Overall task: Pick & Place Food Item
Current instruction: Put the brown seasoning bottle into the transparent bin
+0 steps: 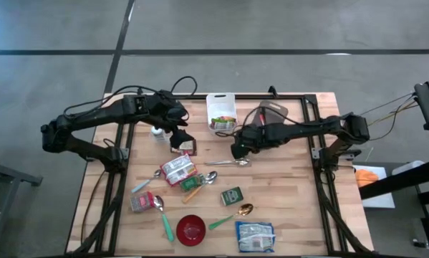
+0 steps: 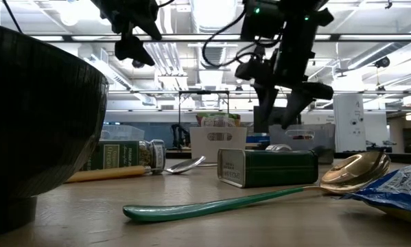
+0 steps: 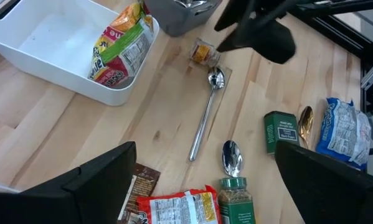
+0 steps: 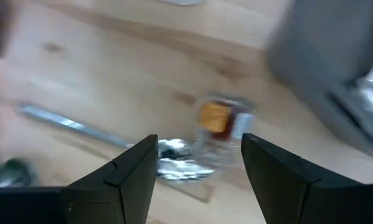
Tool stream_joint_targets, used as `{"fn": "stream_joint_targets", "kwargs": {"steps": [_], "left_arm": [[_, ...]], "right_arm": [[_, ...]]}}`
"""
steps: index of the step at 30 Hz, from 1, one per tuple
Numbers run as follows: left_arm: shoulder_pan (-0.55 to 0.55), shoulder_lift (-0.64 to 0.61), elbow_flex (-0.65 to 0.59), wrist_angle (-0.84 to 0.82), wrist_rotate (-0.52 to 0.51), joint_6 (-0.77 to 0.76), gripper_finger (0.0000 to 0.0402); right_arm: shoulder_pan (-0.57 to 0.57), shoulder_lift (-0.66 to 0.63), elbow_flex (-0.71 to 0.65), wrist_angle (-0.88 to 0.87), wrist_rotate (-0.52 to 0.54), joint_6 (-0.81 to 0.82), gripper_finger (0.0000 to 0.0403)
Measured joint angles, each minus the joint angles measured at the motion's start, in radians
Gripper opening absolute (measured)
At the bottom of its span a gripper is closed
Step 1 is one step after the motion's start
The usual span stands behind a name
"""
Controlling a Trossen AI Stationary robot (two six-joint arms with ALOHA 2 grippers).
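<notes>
Near edge of the worktop [image 1: 286, 215]: red bowl [image 1: 191, 228], green-handled spoons, blue packet [image 1: 255, 236], green tin [image 1: 232, 196]. Mid-worktop: right gripper [image 1: 237, 150] hanging over a small clear jar [image 4: 222, 127] beside a steel spoon [image 3: 206, 112], fingers [image 4: 133, 171] spread, nothing pinched. Left gripper [image 1: 180, 137] raised, fingers spread wide, empty. Far edge: white bin [image 1: 220, 112] already holding a snack bag [image 3: 121, 46]. Likely risk: descending off-centre, tipping the jar or catching the spoon bowl lying just beside it.
</notes>
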Motion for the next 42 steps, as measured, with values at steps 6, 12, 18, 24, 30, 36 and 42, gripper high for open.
{"fn": "stream_joint_targets", "kwargs": {"steps": [6, 12, 18, 24, 30, 36, 42], "left_arm": [[0.000, 0.000, 0.000, -0.001, 0.000, -0.013, 0.0387], [-0.004, 0.000, 0.000, -0.004, 0.000, -0.020, 0.0387], [-0.006, 0.000, 0.000, -0.004, 0.000, -0.035, 0.0387], [-0.006, 0.000, 0.000, -0.004, 0.000, -0.039, 0.0387], [-0.007, 0.000, 0.000, -0.004, 0.000, -0.039, 0.0387], [-0.012, 0.000, 0.000, -0.005, 0.011, -0.040, 0.0387], [-0.019, 0.000, 0.000, -0.005, 0.011, -0.040, 0.0387]], "right_arm": [[-0.037, 0.046, 0.058, -0.065, -0.040, 0.017, 0.0228], [-0.043, 0.086, 0.071, -0.076, -0.051, 0.045, 0.0228], [-0.046, 0.104, 0.050, -0.083, -0.059, 0.069, 0.0228], [-0.058, 0.108, 0.031, -0.067, -0.048, 0.087, 0.0228], [-0.057, 0.142, 0.041, -0.047, -0.053, 0.087, 0.0228], [-0.059, 0.165, 0.043, -0.038, -0.053, 0.094, 0.0228], [-0.059, 0.197, 0.044, -0.018, -0.057, 0.072, 0.0228]]}}
